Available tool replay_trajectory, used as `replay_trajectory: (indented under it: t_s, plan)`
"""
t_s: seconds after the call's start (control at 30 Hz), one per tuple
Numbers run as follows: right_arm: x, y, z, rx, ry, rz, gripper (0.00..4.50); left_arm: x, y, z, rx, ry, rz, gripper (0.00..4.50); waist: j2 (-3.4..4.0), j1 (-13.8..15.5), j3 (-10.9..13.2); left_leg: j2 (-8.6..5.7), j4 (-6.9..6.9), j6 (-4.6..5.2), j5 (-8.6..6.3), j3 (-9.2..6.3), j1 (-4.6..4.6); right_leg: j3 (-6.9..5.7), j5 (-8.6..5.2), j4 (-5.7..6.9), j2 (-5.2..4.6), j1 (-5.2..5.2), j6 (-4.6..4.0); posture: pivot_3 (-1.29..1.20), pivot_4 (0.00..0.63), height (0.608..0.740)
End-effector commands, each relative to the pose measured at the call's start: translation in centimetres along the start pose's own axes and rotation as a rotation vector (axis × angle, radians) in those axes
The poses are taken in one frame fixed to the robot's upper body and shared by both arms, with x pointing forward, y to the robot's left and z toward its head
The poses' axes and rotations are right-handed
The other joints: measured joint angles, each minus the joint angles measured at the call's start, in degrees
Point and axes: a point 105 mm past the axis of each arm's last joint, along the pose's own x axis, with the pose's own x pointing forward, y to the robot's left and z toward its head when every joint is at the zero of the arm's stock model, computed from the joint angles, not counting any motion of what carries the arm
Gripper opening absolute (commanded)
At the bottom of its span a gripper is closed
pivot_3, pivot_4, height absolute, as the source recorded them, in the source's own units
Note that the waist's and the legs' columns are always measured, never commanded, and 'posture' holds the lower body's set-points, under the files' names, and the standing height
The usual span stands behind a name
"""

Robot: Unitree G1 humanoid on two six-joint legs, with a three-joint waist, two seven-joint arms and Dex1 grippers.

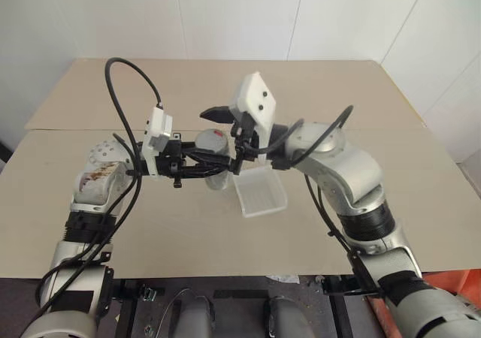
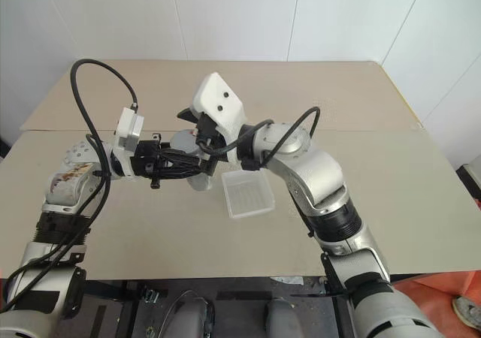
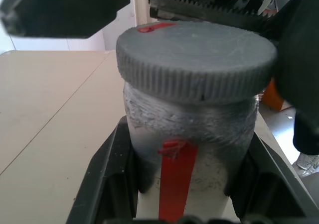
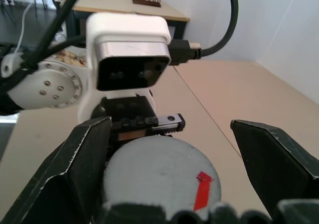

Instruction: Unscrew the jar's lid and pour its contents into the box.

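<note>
Beige desk [image 1: 150, 225] underneath, carrying the box [image 1: 261, 191], which sits just below and a little to the right-arm side of the two grippers. Shallow translucent white tray, ribbed bottom, nothing visible inside.

Jar [image 3: 192, 139] held up off the desk, above and just beside the box's far-left corner, roughly upright between the two arms. Clear-grey wall, frosted and scuffed, with a red strip running along its side; contents too hidden behind the cloudy plastic to make out. Lid [image 3: 197, 57] still seated on the jar, grey, ribbed around its edge, a small red mark on its flat top, facing upward.

Left gripper [image 3: 185, 184] clamped tight on the jar's body, one black finger pressed against each side, below the lid.

Right gripper [image 4: 174, 159] spread wide, its two black fingers [image 4: 75, 169] standing either side of the lid's flat face; left-hand finger close against the lid's rim, the other well apart from it. No pinch on the lid.
</note>
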Motion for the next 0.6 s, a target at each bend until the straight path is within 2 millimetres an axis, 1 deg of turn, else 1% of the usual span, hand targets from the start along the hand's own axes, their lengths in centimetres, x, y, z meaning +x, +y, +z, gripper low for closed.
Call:
replay_trajectory:
  t_s: [0.03, 0.27, 0.47, 0.6]
  plan:
    - [0.0, -0.4, 1.1, -0.050, -0.031, -0.026, 4.46, -0.3, 0.1, 1.3, 0.059, -0.008, 0.001, 1.92, 0.00, -0.02, 0.00, 0.00, 0.00, 0.00, 0.00, 0.00, 0.00, 0.00, 0.00, 0.00, 0.00, -0.01, 0.00, 0.00, 0.150, 0.740]
    - [-1.2, -1.2, 1.0, -0.044, -0.034, -0.050, 4.46, -0.7, -0.1, 1.3, 0.063, 0.001, 0.007, 1.92, 0.00, -0.04, 0.00, 0.01, 0.00, 0.00, 0.00, 0.00, 0.00, 0.00, 0.00, 0.01, 0.01, -0.01, 0.00, 0.00, 0.150, 0.740]
    - [-3.0, -1.8, 0.6, -0.044, -0.026, -0.072, 4.46, -1.0, -0.2, 1.2, 0.061, 0.007, 0.009, 1.92, 0.00, -0.01, 0.00, 0.00, 0.00, 0.00, 0.00, 0.00, 0.00, 0.00, 0.00, -0.01, 0.00, 0.01, 0.00, 0.00, 0.150, 0.740]
    - [-3.9, -2.0, 0.5, -0.042, -0.023, -0.084, 4.46, -1.1, -0.3, 1.2, 0.059, 0.010, 0.010, 1.92, 0.00, -0.03, 0.00, 0.01, 0.00, 0.00, 0.00, 0.00, 0.00, 0.00, 0.00, 0.00, 0.02, -0.01, 0.00, 0.00, 0.150, 0.740]
